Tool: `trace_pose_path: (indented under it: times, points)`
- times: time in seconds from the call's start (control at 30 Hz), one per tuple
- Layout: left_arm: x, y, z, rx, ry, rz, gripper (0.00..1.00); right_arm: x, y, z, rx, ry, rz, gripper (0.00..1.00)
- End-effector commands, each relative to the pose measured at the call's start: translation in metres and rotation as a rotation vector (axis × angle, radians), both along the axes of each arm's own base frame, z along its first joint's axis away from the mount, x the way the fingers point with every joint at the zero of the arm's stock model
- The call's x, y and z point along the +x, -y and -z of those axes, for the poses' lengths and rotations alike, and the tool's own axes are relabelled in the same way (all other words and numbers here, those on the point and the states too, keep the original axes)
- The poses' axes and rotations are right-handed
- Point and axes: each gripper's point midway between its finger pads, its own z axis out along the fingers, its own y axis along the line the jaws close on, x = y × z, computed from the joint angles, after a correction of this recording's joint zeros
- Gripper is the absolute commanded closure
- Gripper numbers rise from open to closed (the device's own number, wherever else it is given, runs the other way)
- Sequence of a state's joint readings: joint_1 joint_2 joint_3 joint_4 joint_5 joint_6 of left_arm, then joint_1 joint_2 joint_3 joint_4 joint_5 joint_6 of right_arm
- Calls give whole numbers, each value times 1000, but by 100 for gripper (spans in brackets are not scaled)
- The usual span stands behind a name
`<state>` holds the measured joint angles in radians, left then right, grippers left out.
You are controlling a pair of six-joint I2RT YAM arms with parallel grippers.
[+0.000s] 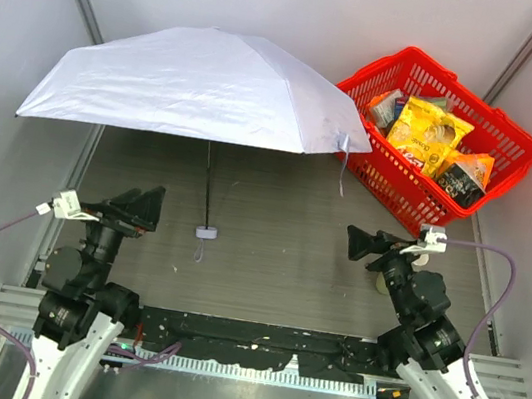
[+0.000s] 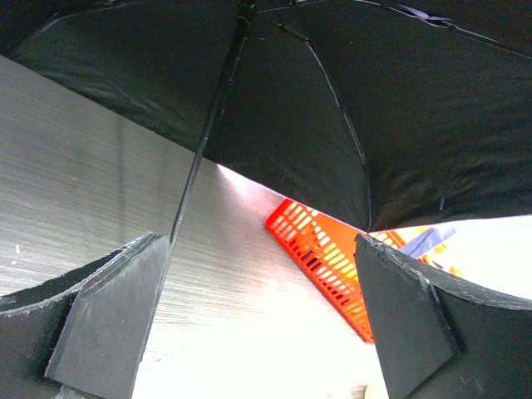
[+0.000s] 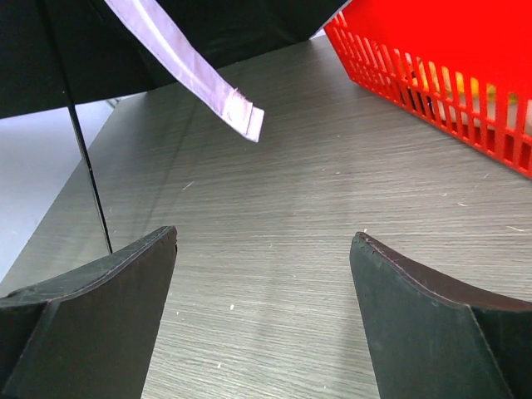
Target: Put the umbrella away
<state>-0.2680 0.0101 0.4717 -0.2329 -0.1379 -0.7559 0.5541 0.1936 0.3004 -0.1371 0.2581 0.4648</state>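
The umbrella (image 1: 203, 83) stands open at the back of the table, its pale lavender-white canopy spread wide. Its thin black shaft (image 1: 207, 185) runs down to the small pale handle (image 1: 206, 233) resting on the table. A closing strap (image 1: 343, 166) hangs from the canopy's right edge. The left wrist view shows the canopy's dark underside (image 2: 357, 108) and the shaft (image 2: 204, 141). The right wrist view shows the strap (image 3: 195, 71) and shaft (image 3: 87, 179). My left gripper (image 1: 144, 205) is open and empty, left of the handle. My right gripper (image 1: 360, 243) is open and empty, right of it.
A red basket (image 1: 504, 136) with several snack packs stands at the back right, partly beside the canopy edge. It also shows in the left wrist view (image 2: 324, 249) and the right wrist view (image 3: 440, 66). Grey walls close the table on the left, back and right.
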Motion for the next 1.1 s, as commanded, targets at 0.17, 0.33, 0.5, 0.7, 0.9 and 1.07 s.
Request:
trace_pose_path:
  times: [0.17, 0.33, 0.5, 0.7, 0.9, 1.07]
  points:
    - [38, 12, 32, 63, -301, 8, 0, 5, -9, -43, -25, 9, -31, 11]
    - [85, 41, 53, 63, -387, 96, 0, 2, -30, -41, -40, -25, -142, 11]
    - [131, 44, 59, 38, -310, 50, 0, -4, -42, -36, -42, -27, -221, 11]
    - [187, 58, 74, 163, -359, 86, 0, -13, -54, -27, -50, -47, -310, 11]
    - [232, 61, 108, 209, -444, 70, 1, -14, -64, -16, -78, -68, -365, 11]
    - [251, 89, 103, 207, -351, 209, 20, -15, -76, -2, -101, -119, -436, 16]
